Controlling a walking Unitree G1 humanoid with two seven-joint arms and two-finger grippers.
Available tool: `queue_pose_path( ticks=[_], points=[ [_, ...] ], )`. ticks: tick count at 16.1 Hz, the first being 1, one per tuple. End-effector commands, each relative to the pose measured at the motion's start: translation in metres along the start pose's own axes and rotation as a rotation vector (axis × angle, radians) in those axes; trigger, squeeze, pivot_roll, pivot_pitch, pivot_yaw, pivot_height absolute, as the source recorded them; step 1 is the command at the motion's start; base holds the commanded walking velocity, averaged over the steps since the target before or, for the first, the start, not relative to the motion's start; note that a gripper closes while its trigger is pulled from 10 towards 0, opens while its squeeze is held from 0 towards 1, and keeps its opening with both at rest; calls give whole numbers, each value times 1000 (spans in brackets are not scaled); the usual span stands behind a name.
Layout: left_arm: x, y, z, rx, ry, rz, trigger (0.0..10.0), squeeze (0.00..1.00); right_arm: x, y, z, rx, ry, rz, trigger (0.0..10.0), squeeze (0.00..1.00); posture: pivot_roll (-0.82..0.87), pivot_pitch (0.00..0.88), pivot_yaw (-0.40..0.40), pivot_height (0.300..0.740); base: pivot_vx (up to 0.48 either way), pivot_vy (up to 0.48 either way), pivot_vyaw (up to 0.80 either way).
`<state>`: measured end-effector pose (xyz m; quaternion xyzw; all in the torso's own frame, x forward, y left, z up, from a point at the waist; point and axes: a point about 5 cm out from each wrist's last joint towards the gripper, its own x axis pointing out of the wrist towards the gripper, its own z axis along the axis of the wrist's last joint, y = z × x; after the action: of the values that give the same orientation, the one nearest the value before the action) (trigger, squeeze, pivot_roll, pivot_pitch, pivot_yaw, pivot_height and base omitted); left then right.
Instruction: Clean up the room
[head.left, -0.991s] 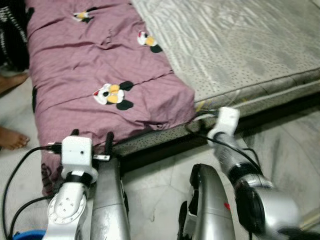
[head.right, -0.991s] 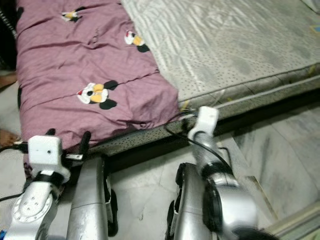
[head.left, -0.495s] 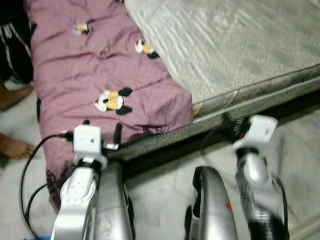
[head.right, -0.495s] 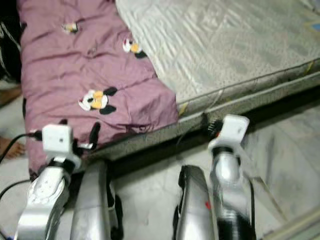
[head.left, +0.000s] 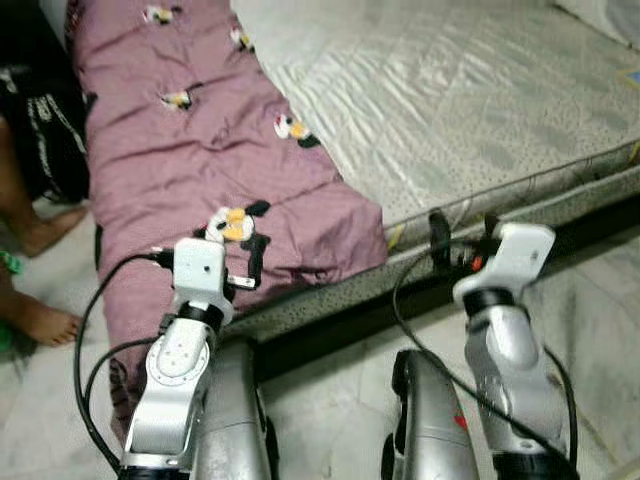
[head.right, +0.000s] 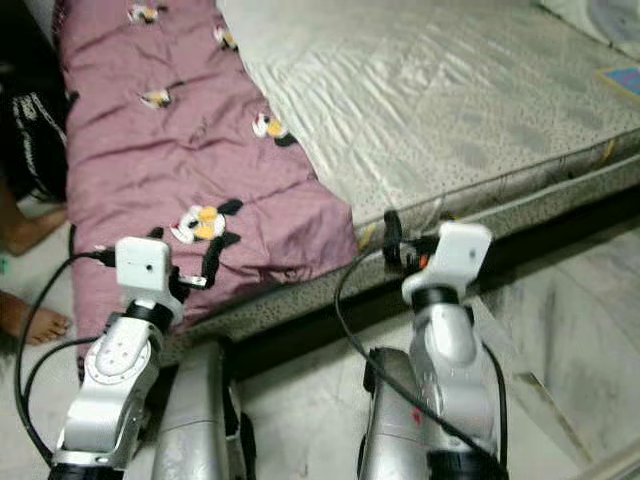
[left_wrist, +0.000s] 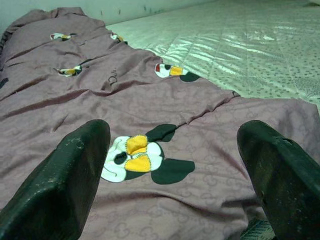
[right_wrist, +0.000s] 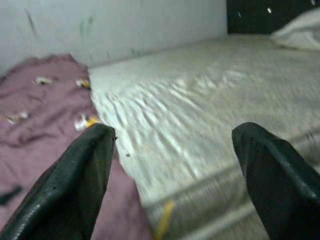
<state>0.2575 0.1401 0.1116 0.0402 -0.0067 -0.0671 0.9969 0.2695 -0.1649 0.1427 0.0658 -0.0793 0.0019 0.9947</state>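
Mattress part-covered by purple blanket; left pincer, right pincer agape

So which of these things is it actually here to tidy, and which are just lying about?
Likely part of the job:
- purple blanket, lying rumpled along one side of the bed
- left gripper, open above the blanket's edge
- right gripper, open at the mattress edge

Just there:
- mattress
- a person's feet on the floor
- marble floor

One bed, one mauve blanket with about five cartoon patches, two grippers, each with two black fingers, and two bare feet beside the bed.
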Motion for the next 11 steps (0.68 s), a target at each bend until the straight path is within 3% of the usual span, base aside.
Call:
queue_pose_path(
  ticks=[1,4,7,11],
  points=[
    [1,3,1,5,-7,5,10000,0,0,4,3,13,-4,18,10000,0,-1,13,66,611,0,0,0],
    [9,5,8,28,-51,2,10000,0,4,10,3,16,3,38,10000,0,22,14,41,651,0,0,0],
    [9,9,6,26,-45,19,10000,0,7,15,5,19,2,57,10000,0,17,24,52,691,0,0,0],
    [4,-3,1,16,-30,-23,10000,0,7,14,11,16,-10,50,10000,0,2,24,59,736,0,0,0]
  ],
)
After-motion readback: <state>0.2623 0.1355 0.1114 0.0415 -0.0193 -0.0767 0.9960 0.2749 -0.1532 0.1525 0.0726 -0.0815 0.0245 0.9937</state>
